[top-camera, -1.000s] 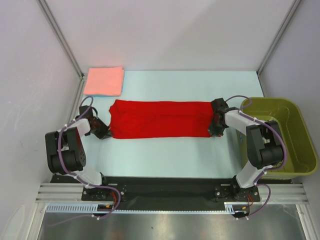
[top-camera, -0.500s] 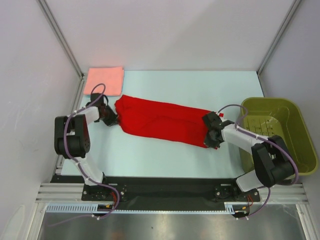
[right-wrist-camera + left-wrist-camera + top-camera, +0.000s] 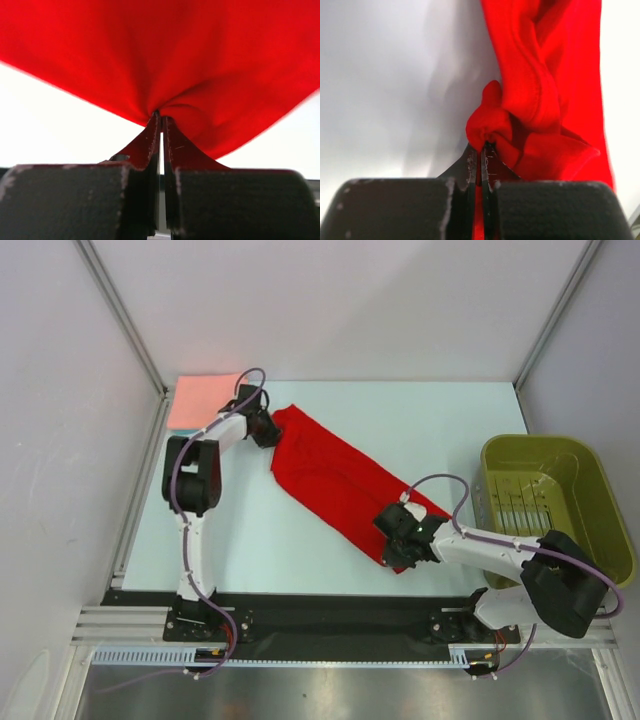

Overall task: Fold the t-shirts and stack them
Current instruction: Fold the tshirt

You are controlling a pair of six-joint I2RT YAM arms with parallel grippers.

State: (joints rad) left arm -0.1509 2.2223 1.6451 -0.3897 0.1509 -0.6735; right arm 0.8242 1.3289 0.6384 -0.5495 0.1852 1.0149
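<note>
The red t-shirt [image 3: 335, 485], folded into a long band, lies diagonally across the table from far left to near right. My left gripper [image 3: 268, 428] is shut on its far-left end, next to the folded salmon-pink t-shirt [image 3: 200, 400] at the back left corner. My right gripper [image 3: 398, 536] is shut on the near-right end. In the left wrist view the closed gripper [image 3: 482, 145] pinches a bunched red fold [image 3: 530, 100]. In the right wrist view the closed gripper [image 3: 160, 117] pinches taut red cloth [image 3: 165, 55].
The olive-green plastic basket [image 3: 555, 505] stands at the right edge of the table, close behind the right arm. White enclosure walls with metal posts bound the table at the back and sides.
The red shirt has swung from lying across the table to a diagonal. My left gripper moved far, towards the pink shirt; my right gripper moved near and left. Both stayed shut on it.
</note>
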